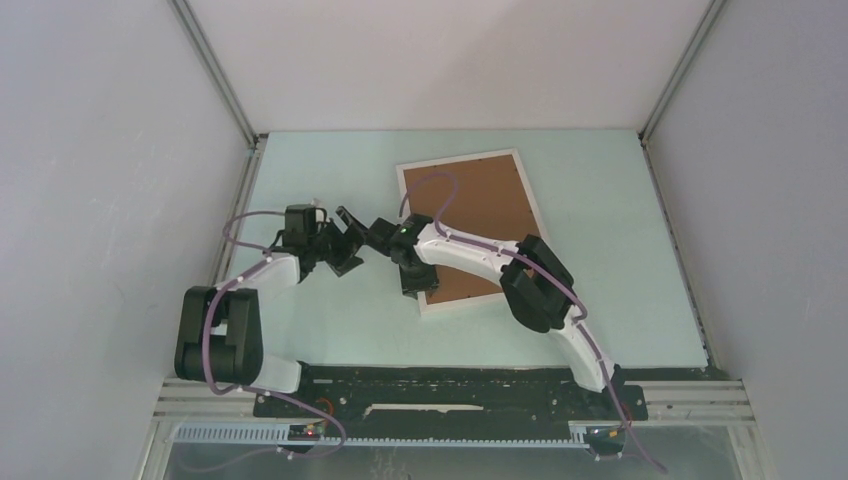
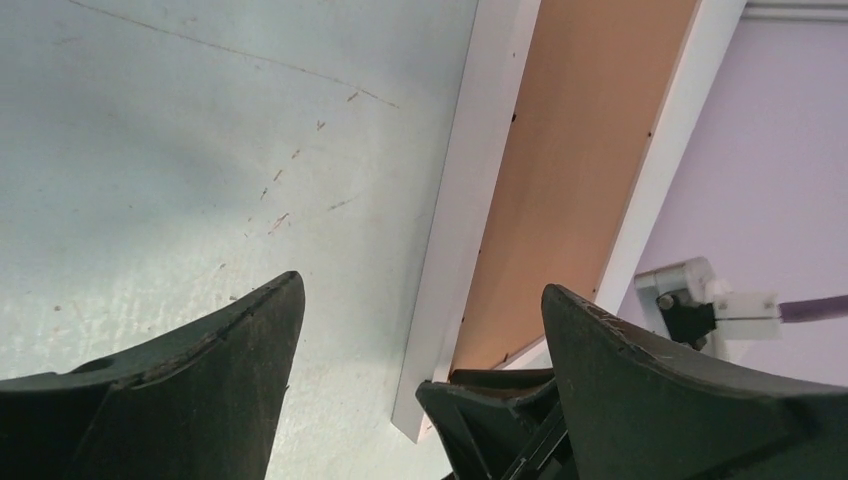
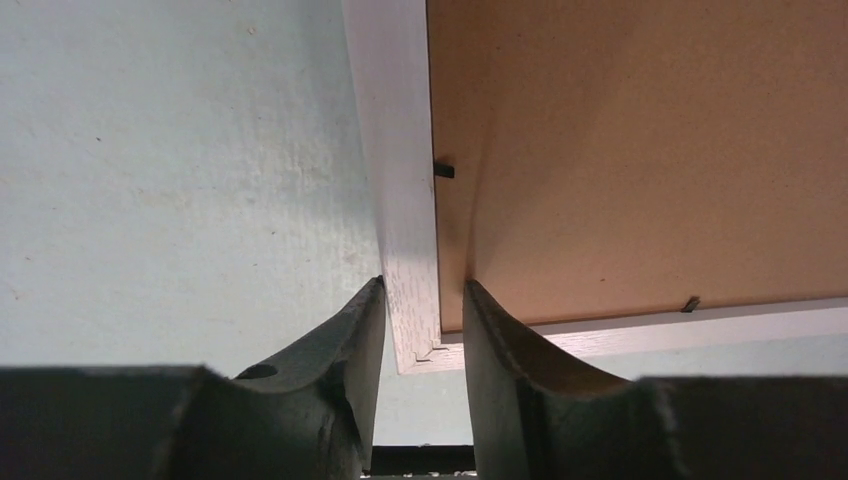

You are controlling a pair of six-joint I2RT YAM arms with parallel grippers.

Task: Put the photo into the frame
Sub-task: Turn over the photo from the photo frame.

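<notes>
1. Pale-green worktop (image 1: 620,250) boxed in by grey walls (image 1: 90,150); brown board (image 1: 480,205) fills the frame (image 1: 460,159); small black clip (image 3: 444,170) at the board's edge.
2. In the way: right arm (image 1: 470,255) lies across the frame's near-left part and hides some of the board; its purple cable (image 1: 440,190) loops over the board.
3. Right arm: base near-right, elbow bent, reaching left; right gripper (image 1: 413,283) points down at the frame's near-left corner.
4. Left arm (image 1: 265,270): runs up the left side, then turns right; left gripper (image 1: 350,240) just left of the frame, close to the right wrist; jaws wide apart over bare worktop, holding nothing.
5. Frame lies mid-worktop, skewed, board side up; right jaws nearly together astride the left rim at the near corner; one finger (image 3: 350,340) against the rim's outer edge, the other (image 3: 500,350) over the board with a thin dark gap to the rim; can't tell if actually clamped.
</notes>
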